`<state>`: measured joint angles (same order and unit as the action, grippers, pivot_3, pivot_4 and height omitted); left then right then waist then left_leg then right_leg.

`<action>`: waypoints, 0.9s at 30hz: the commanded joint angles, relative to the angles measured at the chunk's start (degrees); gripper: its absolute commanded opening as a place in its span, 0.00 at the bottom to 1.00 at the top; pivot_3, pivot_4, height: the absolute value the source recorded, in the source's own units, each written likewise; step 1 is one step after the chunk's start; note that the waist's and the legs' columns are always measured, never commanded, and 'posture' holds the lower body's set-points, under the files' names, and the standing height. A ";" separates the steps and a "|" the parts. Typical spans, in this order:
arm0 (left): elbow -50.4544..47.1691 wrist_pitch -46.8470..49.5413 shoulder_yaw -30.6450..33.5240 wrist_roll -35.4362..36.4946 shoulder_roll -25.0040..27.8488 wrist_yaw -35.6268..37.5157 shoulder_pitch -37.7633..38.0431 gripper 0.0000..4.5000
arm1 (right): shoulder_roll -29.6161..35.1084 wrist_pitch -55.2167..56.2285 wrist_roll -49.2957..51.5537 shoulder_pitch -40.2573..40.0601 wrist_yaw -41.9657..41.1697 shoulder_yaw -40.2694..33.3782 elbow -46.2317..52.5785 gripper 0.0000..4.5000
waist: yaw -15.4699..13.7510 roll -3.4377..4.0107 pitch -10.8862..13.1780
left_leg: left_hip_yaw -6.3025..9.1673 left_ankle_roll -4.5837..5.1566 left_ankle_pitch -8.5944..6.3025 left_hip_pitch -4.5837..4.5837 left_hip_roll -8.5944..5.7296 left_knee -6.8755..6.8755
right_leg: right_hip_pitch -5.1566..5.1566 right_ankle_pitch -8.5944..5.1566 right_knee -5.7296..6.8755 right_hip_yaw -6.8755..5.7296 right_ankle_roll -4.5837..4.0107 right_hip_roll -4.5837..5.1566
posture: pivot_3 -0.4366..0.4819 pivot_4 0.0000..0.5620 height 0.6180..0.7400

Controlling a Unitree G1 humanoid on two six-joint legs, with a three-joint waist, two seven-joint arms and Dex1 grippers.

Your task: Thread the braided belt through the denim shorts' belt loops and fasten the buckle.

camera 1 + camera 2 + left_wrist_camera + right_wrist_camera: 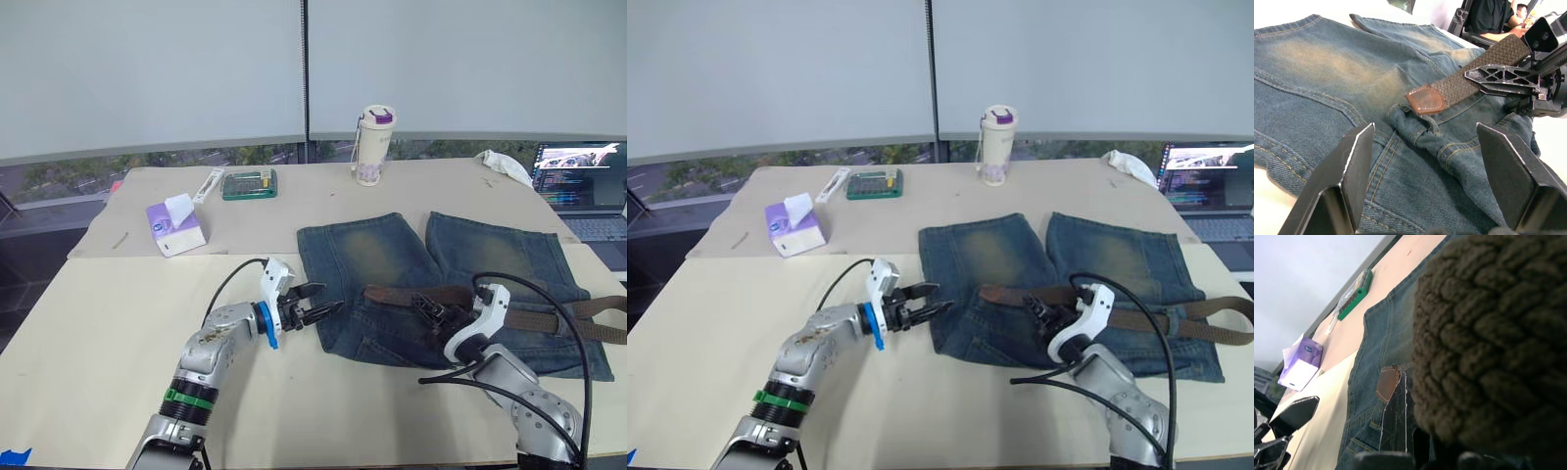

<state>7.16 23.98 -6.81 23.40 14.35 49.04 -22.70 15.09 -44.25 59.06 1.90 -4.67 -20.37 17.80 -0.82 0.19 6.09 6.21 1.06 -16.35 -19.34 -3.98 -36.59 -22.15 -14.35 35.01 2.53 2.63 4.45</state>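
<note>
1. A large pale beige table [98,333] takes up the lower two thirds of the head views, with a second tan sheet across its far part.
2. The blue denim shorts with faded yellowish-tan patches [372,255] lie flat right of centre, legs pointing toward the upper part of the frame and waistband toward the lower edge.
3. The long dark brown braided belt [529,318] lies across the waistband, running from the middle of the shorts past their right edge; its brown leather-tipped end [1425,100] rests on the denim just beside a short blue denim belt loop [1425,134] (the loop looks bunched up).
4. The right gripper [431,311], in the lower right, is over the belt with its black fingers closed on the braided strap, which looms right against its wrist camera.
5. The left gripper [318,311], lower centre, hovers at the left edge of the shorts with its two fingers spread wide and nothing between them.
6. A purple tissue box [174,228] sits at centre left.
7. A cream tumbler with a purple lid [372,145] stands at upper centre.
8. A green case [249,183] lies left of the tumbler.
9. An open laptop [583,186] sits at the right edge.
</note>
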 commanded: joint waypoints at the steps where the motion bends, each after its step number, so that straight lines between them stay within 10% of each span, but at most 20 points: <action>1: -1.53 -0.91 -0.11 -0.28 0.29 0.63 -0.09 0.78 | 2.42 -1.30 3.79 -1.14 1.98 -4.54 3.52 0.00 | 0.00 -0.01 0.01 | 0.00 0.00 0.00 0.00 0.00 0.00 | 0.00 0.00 -0.01 0.00 0.00 0.00 | 0.48 0.27 1.00; 27: 1.77 -1.58 0.41 -1.35 -2.99 -0.94 0.04 0.78 | -0.48 -7.01 -4.35 9.46 2.60 8.00 -4.28 0.00 | 1.70 -0.09 0.00 | -0.07 0.00 0.00 0.04 0.32 0.06 | -0.03 0.01 0.03 -0.02 -0.01 -0.20 | 0.48 0.27 1.00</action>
<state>9.32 23.78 -7.25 22.08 11.56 48.26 -22.58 15.30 -50.60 54.57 10.33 -1.31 -13.52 13.72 0.88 0.10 6.09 6.14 1.07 -16.35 -19.30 -3.66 -36.53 -22.18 -14.34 35.04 2.52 2.61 4.25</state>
